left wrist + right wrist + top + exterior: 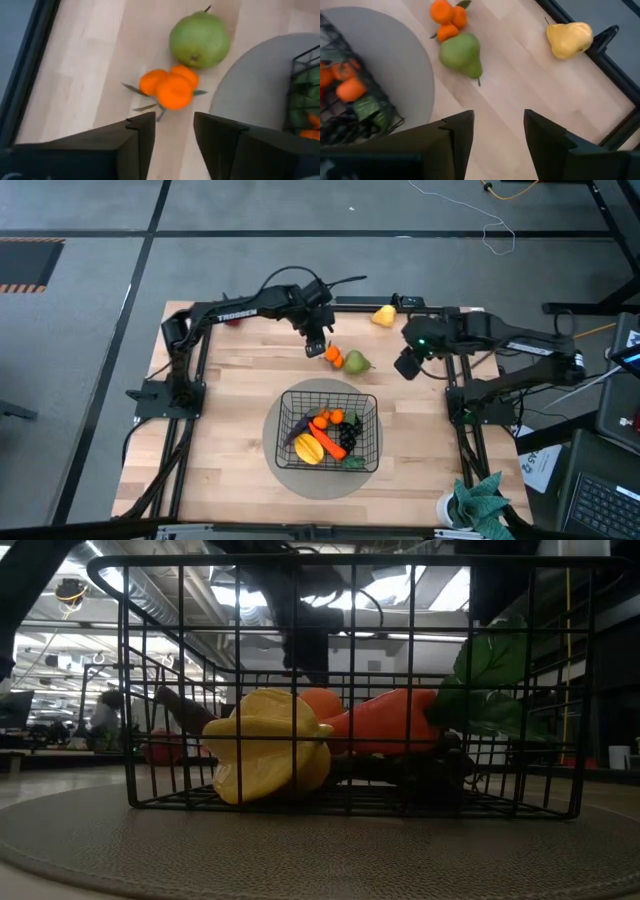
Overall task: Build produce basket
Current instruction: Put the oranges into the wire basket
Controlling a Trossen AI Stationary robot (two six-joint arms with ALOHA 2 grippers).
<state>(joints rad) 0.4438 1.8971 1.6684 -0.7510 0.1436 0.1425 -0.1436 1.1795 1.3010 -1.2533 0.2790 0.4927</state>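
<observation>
So the basket (372,442) held a carrot (325,446), a yellow piece (307,452) and dark grapes (347,436). Left gripper (317,348) hovered released over the small oranges (334,355); right gripper (407,366) hung open, empty.

A light wooden counter (230,430) with a black frame along its edges carries a round grey mat (290,470) near its front middle. Smooth grey floor (90,330) surrounds it, with thin cables (497,230) trailing across the far side and a striped orange-and-black marking (25,265) at the left. A crumpled green cloth (482,498) lies at the counter's front right corner, just beside a keyboard (605,505) and papers (540,465).
</observation>
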